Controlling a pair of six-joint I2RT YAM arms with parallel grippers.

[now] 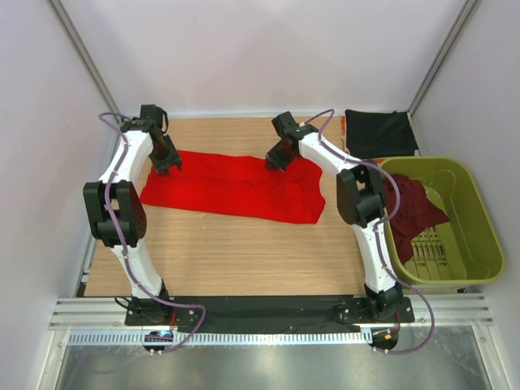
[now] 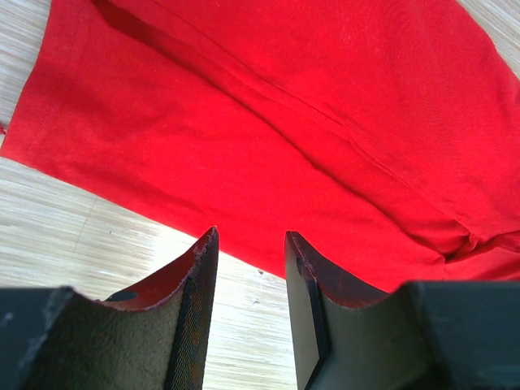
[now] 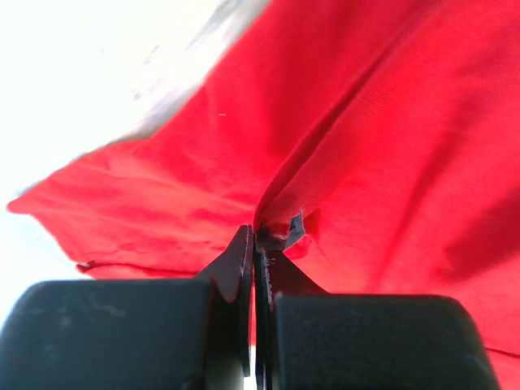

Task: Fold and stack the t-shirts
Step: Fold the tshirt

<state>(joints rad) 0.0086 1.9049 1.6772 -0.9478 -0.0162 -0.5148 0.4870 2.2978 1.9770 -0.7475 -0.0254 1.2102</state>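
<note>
A bright red t-shirt (image 1: 236, 187) lies spread as a wide, mostly flat band across the far half of the wooden table (image 1: 244, 252), with one ridge of cloth gathered up near its far edge. A black t-shirt (image 1: 380, 132) lies folded flat at the far right corner. A dark maroon t-shirt (image 1: 413, 207) sits crumpled in the green basket (image 1: 479, 244), spilling over its left rim.

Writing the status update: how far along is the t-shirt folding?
Done: black t-shirt lies folded at the table's far right corner. In hand: red t-shirt spread on the table, apparently folded lengthwise; right gripper shut on a pinch of it, left gripper open over its edge. Left: maroon t-shirt bunched in the basket; nothing stacked yet.
</note>
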